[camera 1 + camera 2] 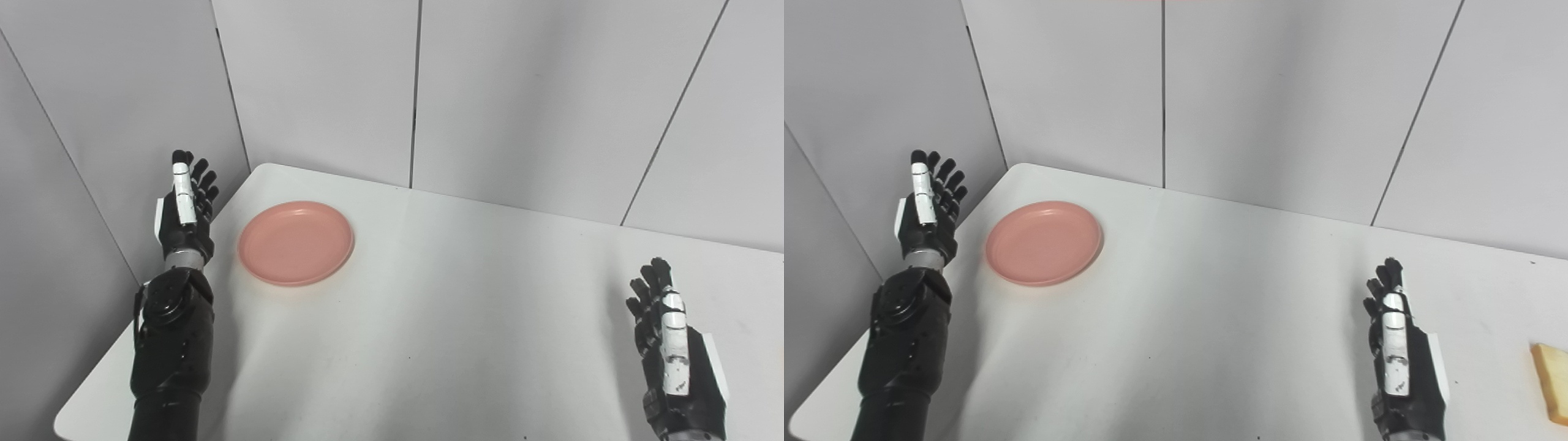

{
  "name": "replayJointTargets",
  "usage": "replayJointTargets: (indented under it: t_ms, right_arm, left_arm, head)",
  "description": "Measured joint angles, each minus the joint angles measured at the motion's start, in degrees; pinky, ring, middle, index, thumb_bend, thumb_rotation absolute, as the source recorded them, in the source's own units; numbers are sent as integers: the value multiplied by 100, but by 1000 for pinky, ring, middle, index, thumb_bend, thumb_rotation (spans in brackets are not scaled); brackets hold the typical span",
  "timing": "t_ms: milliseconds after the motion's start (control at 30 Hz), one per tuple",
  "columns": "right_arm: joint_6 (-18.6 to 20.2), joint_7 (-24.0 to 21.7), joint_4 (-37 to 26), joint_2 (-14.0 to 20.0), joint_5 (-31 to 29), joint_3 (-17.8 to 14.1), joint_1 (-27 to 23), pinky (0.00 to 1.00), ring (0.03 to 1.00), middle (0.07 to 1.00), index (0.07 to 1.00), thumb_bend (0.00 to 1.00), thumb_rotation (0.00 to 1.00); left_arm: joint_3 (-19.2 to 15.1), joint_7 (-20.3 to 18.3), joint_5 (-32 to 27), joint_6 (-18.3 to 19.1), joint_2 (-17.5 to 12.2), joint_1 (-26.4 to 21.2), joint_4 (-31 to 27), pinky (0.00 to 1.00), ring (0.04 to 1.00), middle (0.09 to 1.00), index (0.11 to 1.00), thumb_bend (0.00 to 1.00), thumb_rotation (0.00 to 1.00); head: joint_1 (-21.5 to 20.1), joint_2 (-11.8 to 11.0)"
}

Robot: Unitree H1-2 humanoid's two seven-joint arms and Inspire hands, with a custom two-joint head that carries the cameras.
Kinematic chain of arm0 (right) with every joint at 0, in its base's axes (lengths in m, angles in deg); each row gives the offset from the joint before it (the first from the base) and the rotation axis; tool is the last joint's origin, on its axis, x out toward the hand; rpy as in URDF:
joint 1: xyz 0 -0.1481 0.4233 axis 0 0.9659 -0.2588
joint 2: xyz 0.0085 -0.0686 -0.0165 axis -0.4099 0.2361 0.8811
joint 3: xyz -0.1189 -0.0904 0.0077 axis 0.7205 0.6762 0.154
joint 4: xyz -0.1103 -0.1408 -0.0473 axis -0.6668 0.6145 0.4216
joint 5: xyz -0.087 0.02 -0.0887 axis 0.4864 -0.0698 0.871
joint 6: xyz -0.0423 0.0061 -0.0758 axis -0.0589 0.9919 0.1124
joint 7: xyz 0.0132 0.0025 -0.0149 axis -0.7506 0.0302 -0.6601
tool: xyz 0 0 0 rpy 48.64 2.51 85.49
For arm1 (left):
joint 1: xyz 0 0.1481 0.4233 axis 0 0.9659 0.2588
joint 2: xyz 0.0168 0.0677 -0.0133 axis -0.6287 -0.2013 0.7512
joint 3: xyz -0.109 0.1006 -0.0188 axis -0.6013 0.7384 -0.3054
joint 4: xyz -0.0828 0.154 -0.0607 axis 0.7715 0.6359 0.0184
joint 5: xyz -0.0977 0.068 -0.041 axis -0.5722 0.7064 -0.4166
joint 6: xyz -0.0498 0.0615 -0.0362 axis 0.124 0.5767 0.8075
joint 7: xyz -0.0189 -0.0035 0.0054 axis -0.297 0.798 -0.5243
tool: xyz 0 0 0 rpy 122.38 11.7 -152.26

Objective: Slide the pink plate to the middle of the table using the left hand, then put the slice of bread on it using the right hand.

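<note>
Left eye view, whole scene first: white worktop (429,318), smooth and slightly glossy, grey panel walls behind. Expect low friction under anything you push across it.

Pink plate (296,242): sits flat toward the far left of the worktop, well left of the middle, empty. It looks like thin moulded plastic with a low raised rim, so judge it light, rigid and not fragile. It should slide easily; a quick shove may make it skate or spin. Take it at the rim on the left side, fingers flat against the edge, and push rightward with steady contact low on the lip so it does not tip.

Left hand (185,205): raised just beside the plate's left edge, at the worktop's border, not touching the plate. Fingers extended and spread, holding nothing.

Right hand (1399,349): above the right part of the worktop, fingers also extended and apart, holding nothing.

Slice of bread (1551,383): visible only in the right eye view, at the right border, partly cut off, lying flat, near the right hand but apart from it. Judge it soft and compressible. You should pinch it lightly at opposite edges; too much force will dent or tear it.
</note>
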Motion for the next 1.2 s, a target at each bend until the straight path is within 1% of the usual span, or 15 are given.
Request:
replayJointTargets:
  t_ms: [100, 167, 267, 400, 500, 700, 867, 1033, 1133, 1200]
  right_arm:
    - [16, 1, -5, 0, 11, -1, 0, 1000, 1000, 1000, 1000, 220, 1000]
    - [66, 1, -23, -2, 0, -2, -1, 1000, 1000, 1000, 1000, 229, 1000]
    - [133, -1, -88, -11, -43, -6, -1, 1000, 1000, 1000, 1000, 231, 1000]
    - [138, 0, -94, -7, -51, -6, -2, 1000, 1000, 1000, 1000, 235, 1000]
    - [148, -4, -94, 11, -52, -6, -1, 1000, 1000, 1000, 1000, 234, 1000]
    - [159, 3, -101, 26, 1, -2, -3, 1000, 1000, 1000, 1000, 228, 1000]
    - [204, 2, -136, 21, -6, 0, -3, 1000, 1000, 1000, 1000, 228, 1000]
    - [287, -1, -165, 8, -42, -2, -3, 1000, 1000, 1000, 1000, 220, 1000]
    - [307, 0, -176, 7, -59, -5, -3, 1000, 1000, 1000, 1000, 214, 1000]
    - [313, 3, -183, 6, -40, -1, -2, 1000, 1000, 1000, 1000, 213, 1000]
  left_arm:
    - [20, 0, -39, 1, 0, -25, 154, 968, 949, 948, 948, 747, 941]
    - [59, -2, -38, 1, 0, -26, 226, 982, 956, 954, 956, 735, 960]
    - [102, -22, -44, 1, -1, -32, 417, 996, 962, 959, 958, 736, 943]
    - [149, -173, -56, -16, -11, -43, 643, 1000, 972, 971, 970, 716, 962]
    - [198, -191, -45, -30, -15, -51, 754, 975, 952, 952, 949, 732, 934]
    - [340, -188, 21, -106, -50, -140, 987, 973, 951, 948, 947, 735, 947]
    - [381, -205, 18, -144, -120, -181, 1140, 966, 944, 942, 952, 724, 947]
    - [418, -209, 25, -377, -120, -233, 1361, 946, 923, 921, 930, 711, 954]
    - [451, -210, 81, -499, -121, -252, 1454, 934, 926, 925, 932, 706, 960]
    - [488, -209, 96, -513, -122, -256, 1472, 935, 929, 927, 931, 706, 965]
  head:
    - [9, 9]
    - [9, 17]
    - [9, 26]
    - [44, 26]
    - [88, 26]
    - [70, 35]
    - [44, 53]
    - [35, 62]
    - [18, 97]
    - [18, 97]
